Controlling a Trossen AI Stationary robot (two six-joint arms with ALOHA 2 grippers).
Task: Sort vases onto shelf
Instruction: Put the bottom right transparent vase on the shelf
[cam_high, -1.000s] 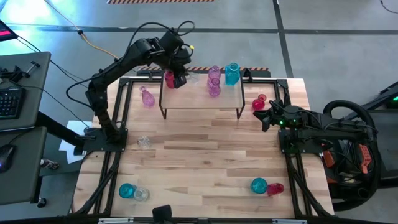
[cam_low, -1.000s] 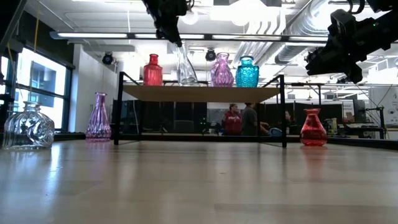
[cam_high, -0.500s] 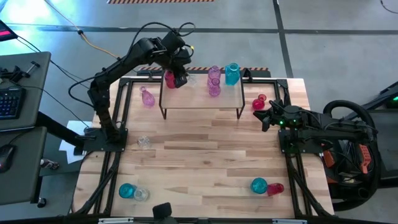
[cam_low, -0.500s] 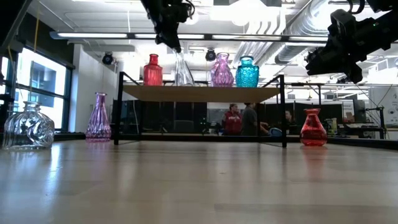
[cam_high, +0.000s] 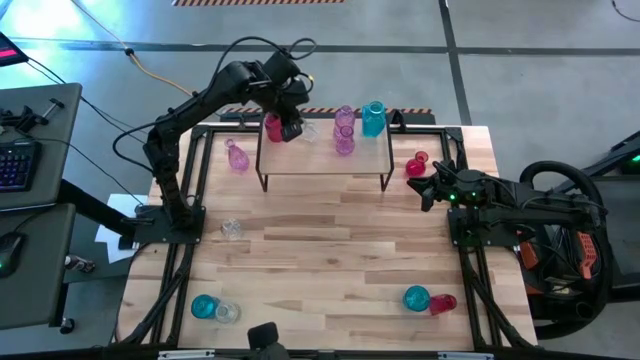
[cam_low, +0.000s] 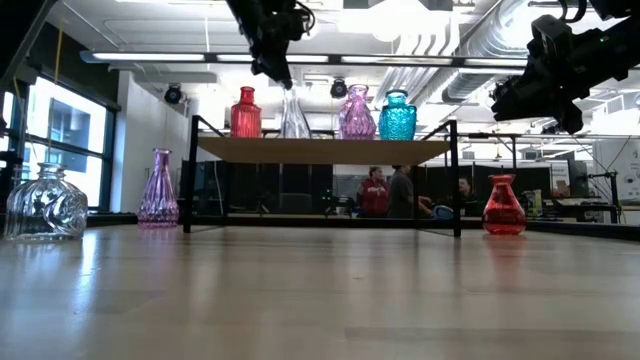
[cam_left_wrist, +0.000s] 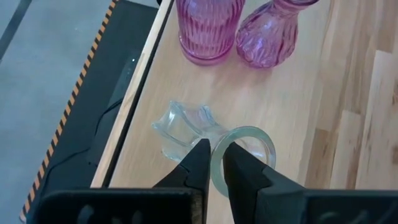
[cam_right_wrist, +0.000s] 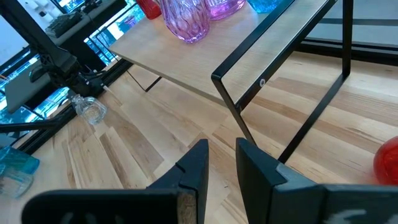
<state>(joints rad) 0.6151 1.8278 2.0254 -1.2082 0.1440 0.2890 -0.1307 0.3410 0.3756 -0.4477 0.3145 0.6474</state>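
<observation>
The left gripper (cam_left_wrist: 213, 163), which a second ago held the clear vase (cam_left_wrist: 186, 127) just above the shelf (cam_high: 325, 160), now has it seated upright there between the red vase (cam_low: 245, 112) and the two pink-purple vases, its fingers beginning to slacken on the rim but still pinching it. That puts a fifth vase on the shelf, release pending. The right gripper (cam_right_wrist: 219, 163) waits, fingers narrowly parted and empty, over the bench (cam_high: 330, 260) near another red vase (cam_high: 417, 163).

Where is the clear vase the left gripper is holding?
High view: the clear vase stands on the shelf, left part, beside the red vase, its rim pinched by the left gripper.
</observation>
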